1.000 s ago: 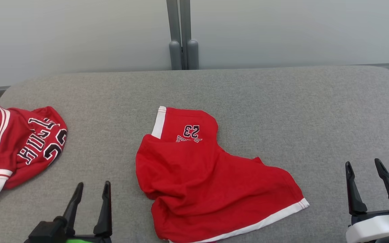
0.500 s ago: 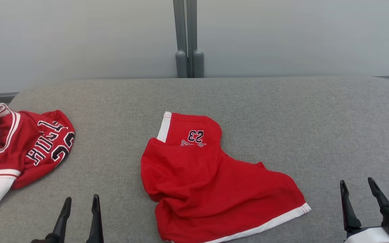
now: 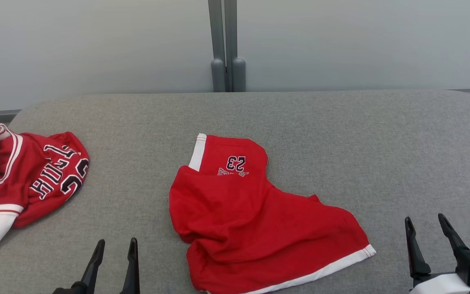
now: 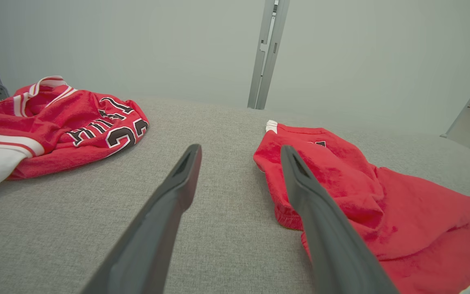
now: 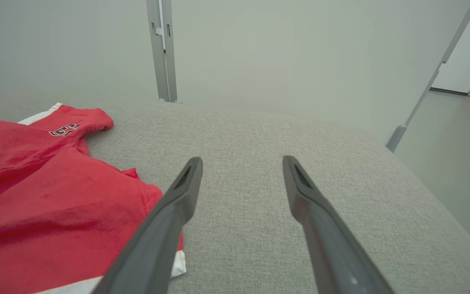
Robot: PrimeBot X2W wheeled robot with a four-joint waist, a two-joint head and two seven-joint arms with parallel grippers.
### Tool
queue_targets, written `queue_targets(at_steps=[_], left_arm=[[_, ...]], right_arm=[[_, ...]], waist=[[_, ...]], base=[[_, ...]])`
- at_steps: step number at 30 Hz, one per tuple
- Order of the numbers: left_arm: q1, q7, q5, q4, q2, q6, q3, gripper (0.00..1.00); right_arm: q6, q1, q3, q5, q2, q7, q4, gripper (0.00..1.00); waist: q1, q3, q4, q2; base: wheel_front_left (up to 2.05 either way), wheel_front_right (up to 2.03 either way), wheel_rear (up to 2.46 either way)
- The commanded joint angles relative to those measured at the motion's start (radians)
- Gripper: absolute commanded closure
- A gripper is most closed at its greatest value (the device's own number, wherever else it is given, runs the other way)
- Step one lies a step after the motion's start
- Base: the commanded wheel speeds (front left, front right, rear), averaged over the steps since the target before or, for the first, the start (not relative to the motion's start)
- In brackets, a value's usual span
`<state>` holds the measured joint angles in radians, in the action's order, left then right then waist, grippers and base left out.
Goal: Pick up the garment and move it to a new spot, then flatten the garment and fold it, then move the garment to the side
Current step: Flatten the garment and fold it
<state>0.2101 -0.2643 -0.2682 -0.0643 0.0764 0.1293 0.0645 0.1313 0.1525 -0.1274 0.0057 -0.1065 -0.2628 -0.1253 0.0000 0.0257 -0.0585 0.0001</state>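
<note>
Since a second ago the head camera has tipped up slightly, so the whole view slid. Against that, the left end effector (image 3: pixel 116 241) has crept down the view and the right end effector (image 3: pixel 424 218) has drifted down and slightly inward. The cloth hasn't shifted. Both sets of jaws stand wide, nothing in them.

The target, red shorts (image 3: pixel 259 220), lies crumpled mid-table between the two end effectors, touching neither. The "23" leg points away and the white-trimmed hem is at the near right.

Handling, my read: light, limp knit. It'll drape and bunch, not fragile. Pinch the edges, not the middle: the white hem corner for the right, the rolled near-left edge for the left.

The table (image 3: pixel 341 134) has a grey woven cover, so it'll likely drag on cloth; lift, don't slide. A red jersey (image 3: pixel 27 179) sits at the left end, well apart. Behind are a plain pale wall and two grey posts (image 3: pixel 227 41).
</note>
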Motion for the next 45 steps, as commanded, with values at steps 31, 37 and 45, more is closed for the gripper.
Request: queue_targets(at_steps=[31, 37, 45], left_arm=[[-0.262, 0.195, -0.414, -0.258, 0.283, 0.001, 0.649, 0.00], [-0.324, 0.150, -0.464, -0.297, 0.285, 0.001, 0.742, 0.00], [-0.373, 0.096, -0.516, -0.322, 0.284, 0.001, 0.834, 0.29]], right_arm=[[-0.001, -0.212, 0.370, 0.263, -0.231, 0.389, -0.213, 0.00], [-0.001, -0.244, 0.411, 0.300, -0.233, 0.402, -0.248, 0.00], [-0.001, -0.257, 0.431, 0.331, -0.240, 0.393, -0.271, 0.67]], waist=[[0.0000, -0.142, -0.020, -0.0001], [0.0000, -0.153, -0.016, -0.0001], [0.0000, -0.151, -0.011, -0.0001]], base=[[0.00, 0.00, 0.00], [0.00, 0.00, 0.00], [0.00, 0.00, 0.00]])
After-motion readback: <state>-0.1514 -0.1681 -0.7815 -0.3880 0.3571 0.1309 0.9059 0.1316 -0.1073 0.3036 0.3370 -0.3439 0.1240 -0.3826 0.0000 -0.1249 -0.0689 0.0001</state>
